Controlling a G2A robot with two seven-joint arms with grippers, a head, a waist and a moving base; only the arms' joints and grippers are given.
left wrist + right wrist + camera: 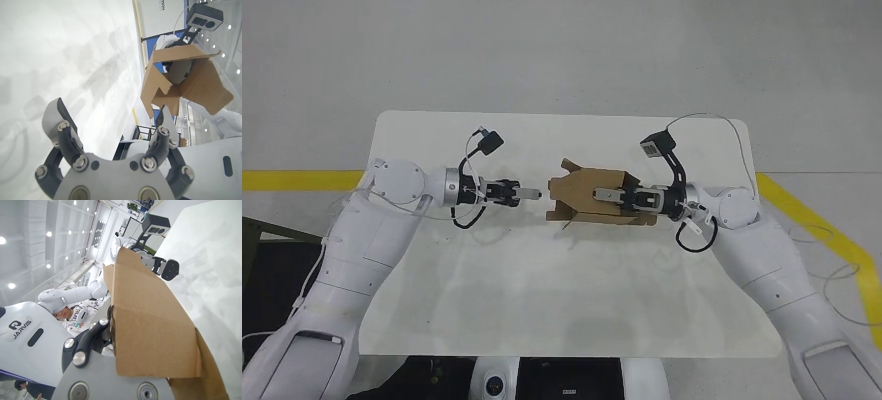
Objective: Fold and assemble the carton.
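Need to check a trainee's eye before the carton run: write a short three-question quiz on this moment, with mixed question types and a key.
1. True or false: the left gripper is clamped on the carton.
2. What holds the carton? A) the right gripper B) the left gripper C) a person's hand
3. Fill in: the carton's end facing the left gripper is ____ (folded shut / open).

Key:
1. False. It is open and apart from the carton.
2. A
3. open
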